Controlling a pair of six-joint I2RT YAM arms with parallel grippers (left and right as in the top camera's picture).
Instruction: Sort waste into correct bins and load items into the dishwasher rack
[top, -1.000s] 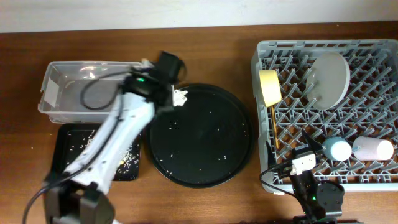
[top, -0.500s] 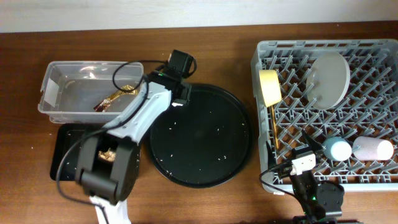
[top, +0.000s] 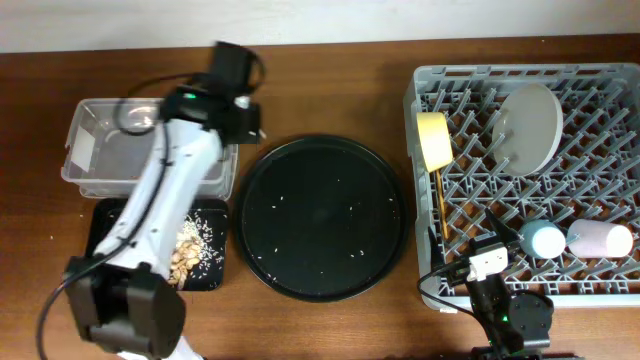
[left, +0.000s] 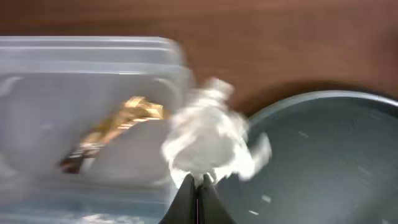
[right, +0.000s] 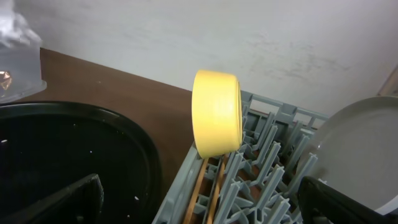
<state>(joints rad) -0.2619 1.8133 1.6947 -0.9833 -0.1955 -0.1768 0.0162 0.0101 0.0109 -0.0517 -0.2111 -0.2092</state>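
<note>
The napkin (left: 211, 140), white and motion-blurred in the left wrist view, is pinched at its lower edge by the left gripper (left: 198, 186), whose fingers are closed to a narrow point on it. It hangs over the right end of the tub (left: 56, 81), beside the rim of the round tray (left: 323, 162). The gold-brown wrapper (left: 118, 127) lies inside the tub. From overhead, the left arm (top: 170, 190) reaches over the tub's (top: 110, 150) right end and hides the napkin. A white label (top: 81, 150) sits on the tub's left wall, and no writing on it can be read. Just in front of the tub, the shallow tray (top: 105, 225) holds the scraps (top: 185, 255). The round tray (top: 320, 215) lies between these bins and the rack (top: 412, 100), with only pale specks on it. In the rack the plate (top: 530, 125) stands on edge among the pegs, the bowl (top: 433, 140) stands on edge at the left side, and the chopsticks (top: 441, 205) lie just below it. The blue cup (top: 543, 240) and pink cup (top: 600, 240) sit side by side near the front. In the right wrist view, the right gripper (right: 199, 186) is spread wide and empty, held up over the front edge of the rack (right: 273, 155), looking at the bowl (right: 216, 121), the chopsticks (right: 208, 186) and the plate (right: 360, 143).
</note>
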